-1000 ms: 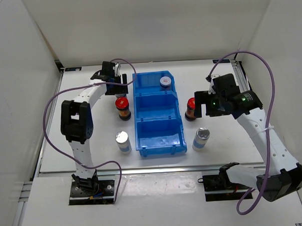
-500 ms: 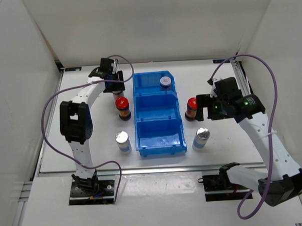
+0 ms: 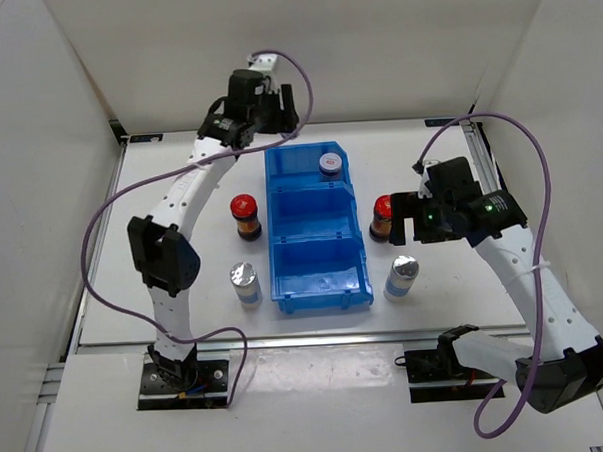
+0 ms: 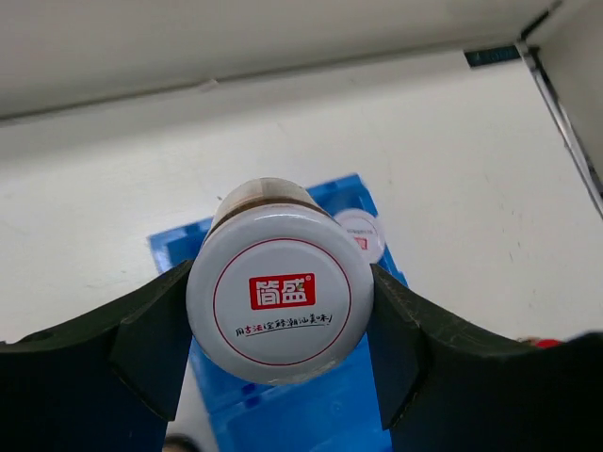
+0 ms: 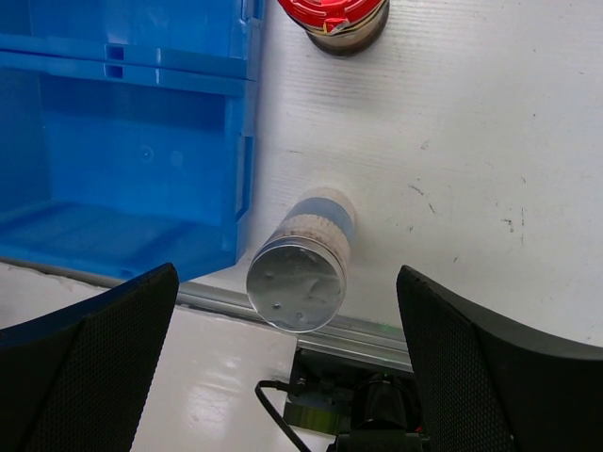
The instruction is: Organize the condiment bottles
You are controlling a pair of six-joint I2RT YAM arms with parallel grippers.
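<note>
Bottle (image 4: 281,306) gripped between left fingers (image 4: 141,353); top view hides it.

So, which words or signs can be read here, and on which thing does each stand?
"简盛", with ®, in a red box: lid of the white-lidded bottle held in the left gripper.
Curved line beneath it: too small to read.
Second white-lidded bottle in the blue plastic bin: print blurred.

Bright, even white light fills all 3 views, with short soft shadows on the table (image 3: 455,299). The white-lidded bottle (image 4: 281,294) is sharp, the blue bin (image 4: 283,414) behind it softer. The silver-capped bottle (image 5: 294,285) shows dull glare.
</note>
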